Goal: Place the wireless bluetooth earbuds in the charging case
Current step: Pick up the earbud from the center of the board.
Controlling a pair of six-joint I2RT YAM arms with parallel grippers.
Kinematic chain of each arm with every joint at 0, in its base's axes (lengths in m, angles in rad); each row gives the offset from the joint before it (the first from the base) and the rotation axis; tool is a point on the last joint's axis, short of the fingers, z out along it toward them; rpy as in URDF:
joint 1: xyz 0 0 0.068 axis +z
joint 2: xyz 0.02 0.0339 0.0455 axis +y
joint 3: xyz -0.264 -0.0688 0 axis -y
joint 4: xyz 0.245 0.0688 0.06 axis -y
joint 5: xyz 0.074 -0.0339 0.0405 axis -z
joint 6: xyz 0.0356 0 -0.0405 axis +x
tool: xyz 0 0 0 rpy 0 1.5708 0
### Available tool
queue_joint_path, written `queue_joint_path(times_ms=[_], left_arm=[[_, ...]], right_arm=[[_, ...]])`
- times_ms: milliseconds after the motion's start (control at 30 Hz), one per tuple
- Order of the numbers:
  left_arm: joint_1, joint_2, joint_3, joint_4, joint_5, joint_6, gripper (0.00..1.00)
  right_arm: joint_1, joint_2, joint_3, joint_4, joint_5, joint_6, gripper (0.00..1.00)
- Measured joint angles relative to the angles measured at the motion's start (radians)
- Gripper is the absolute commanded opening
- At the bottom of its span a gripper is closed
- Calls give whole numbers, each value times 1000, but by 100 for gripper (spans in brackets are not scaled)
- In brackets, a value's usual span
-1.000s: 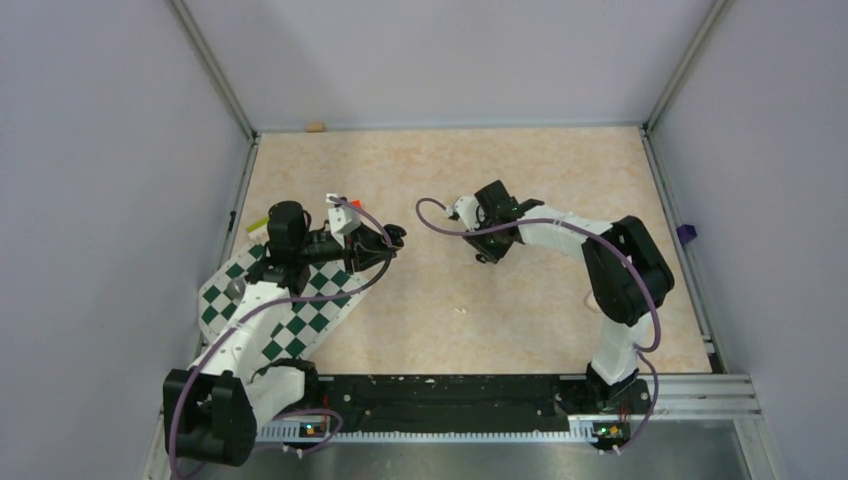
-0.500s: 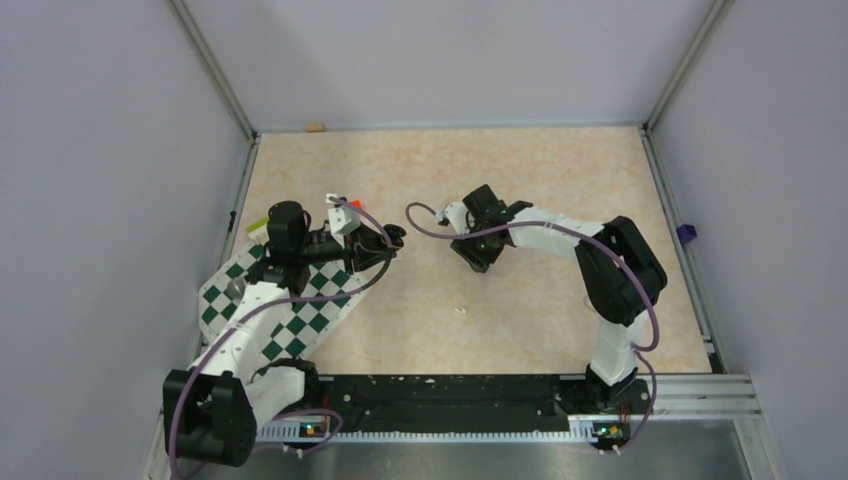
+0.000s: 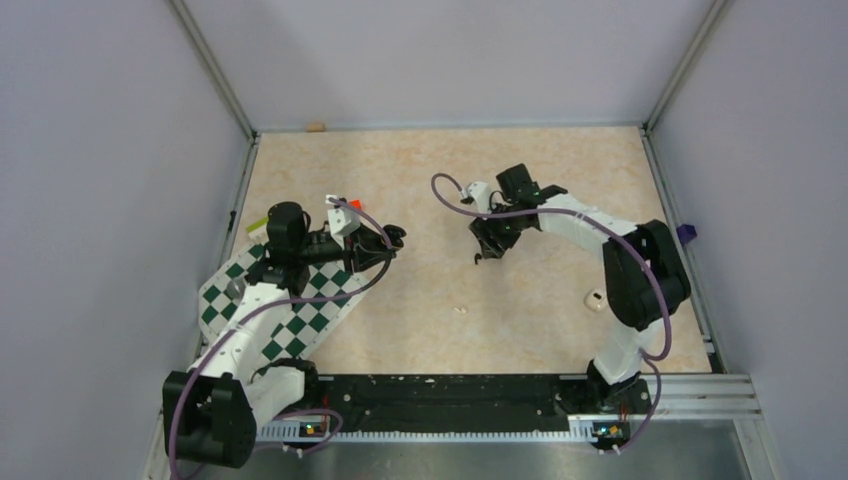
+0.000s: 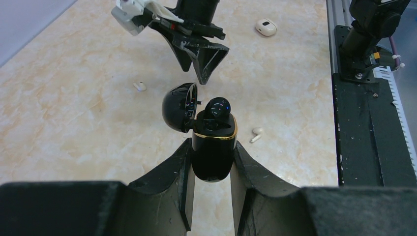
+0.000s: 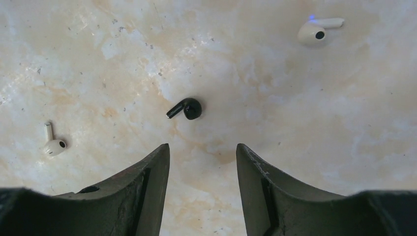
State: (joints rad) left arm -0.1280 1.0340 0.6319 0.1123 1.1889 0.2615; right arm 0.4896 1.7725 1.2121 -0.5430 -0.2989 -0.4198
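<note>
One earbud [image 5: 187,108] lies just beyond the right end effector [image 5: 202,147].

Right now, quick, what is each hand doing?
Left hand: shut on the black case.
Right hand: open, holding nothing; a black earbud lies just ahead of it.

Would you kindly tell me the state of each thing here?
black charging case: lid open, seated earbud inside.
left claw: shut on the case.
right claw: open, empty.
loose black earbud: lying on the table.
white case: closed, on the table.
</note>
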Motion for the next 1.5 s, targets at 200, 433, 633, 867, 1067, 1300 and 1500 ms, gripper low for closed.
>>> queue_joint_path(times_ms=[200,433,633,867,1067,1300,1500], left_arm=[[0,0,0,0,-1,0,0],[0,0,0,-2,-4,0,0],[0,0,0,-8,-5,4,0],[0,0,0,-8,-8,7,0],[0,0,0,-8,-9,9,0],[0,0,0,-8,-9,11,0],[0,0,0,-8,-9,11,0]], right_arm=[[-72,31,36,-37,-148,-53,51],[-85,220,223,-156,-257,-112,48],[-108,302,294,-211,-309,-137,48],[-112,311,294,-263,-365,-165,48],[-112,320,294,-267,-399,-162,48],[-112,323,294,-260,-406,-153,43],[-104,325,293,-252,-401,-156,38]])
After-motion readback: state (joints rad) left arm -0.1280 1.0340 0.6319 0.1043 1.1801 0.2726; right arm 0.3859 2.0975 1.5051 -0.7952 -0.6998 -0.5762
